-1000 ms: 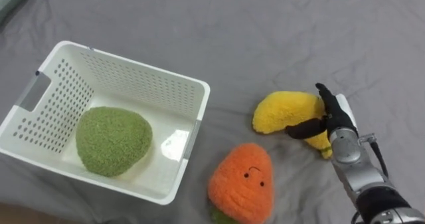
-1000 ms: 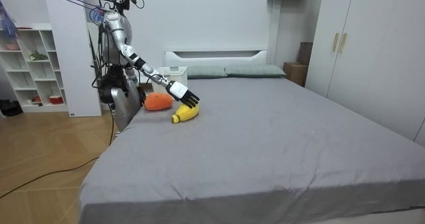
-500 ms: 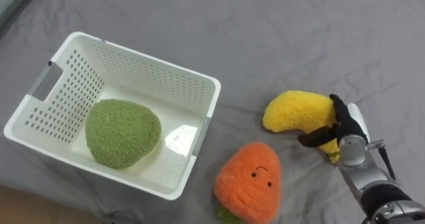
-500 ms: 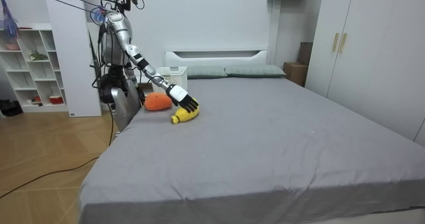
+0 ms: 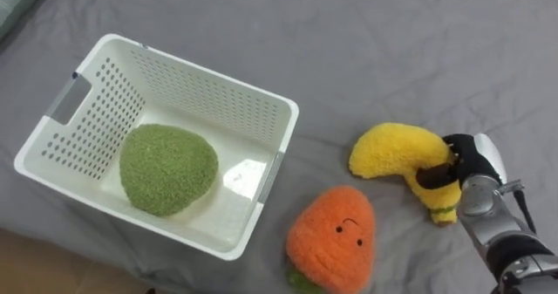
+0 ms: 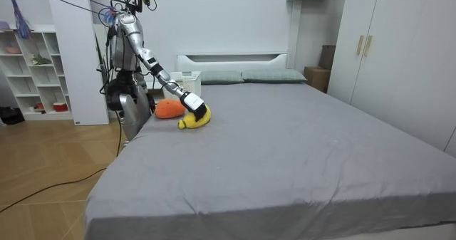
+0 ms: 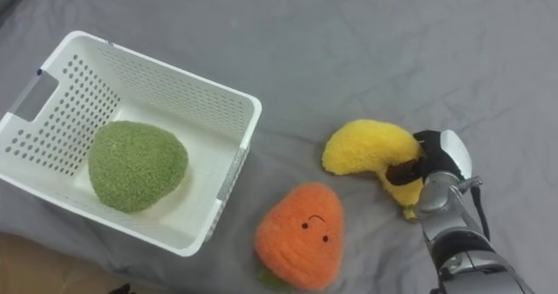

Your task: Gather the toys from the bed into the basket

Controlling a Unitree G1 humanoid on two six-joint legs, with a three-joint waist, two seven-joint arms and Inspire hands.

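Yellow plush banana point(image 5: 397, 150) lay on the grey bed point(image 5: 392, 41), well right of the basket, body resting on the sheet. Right hand point(image 5: 471, 159) was at the banana's right end, dark fingers point(image 5: 433, 177) curled round the lower tip and still closing on it. White back of the hand faced up.

Orange plush carrot point(image 5: 334, 237) with a stitched face sat nearer the robot, below-left of the banana: close to it, not touching. It was also near the basket's right corner, with a gap between them.

White perforated basket point(image 5: 205, 74) stood on the bed at left, with a handle cut-out in its left wall. Green plush toy point(image 5: 167, 167) was inside on the floor, toward the left half.

Room view: robot stood at the bed's side near the headboard, at the room view's left, right arm stretched down onto the banana. Pillows point(image 6: 246, 76) lay at the head end, shelf unit point(image 6: 35, 69) was behind the robot, and wardrobe point(image 6: 399, 48) was at the room view's right.
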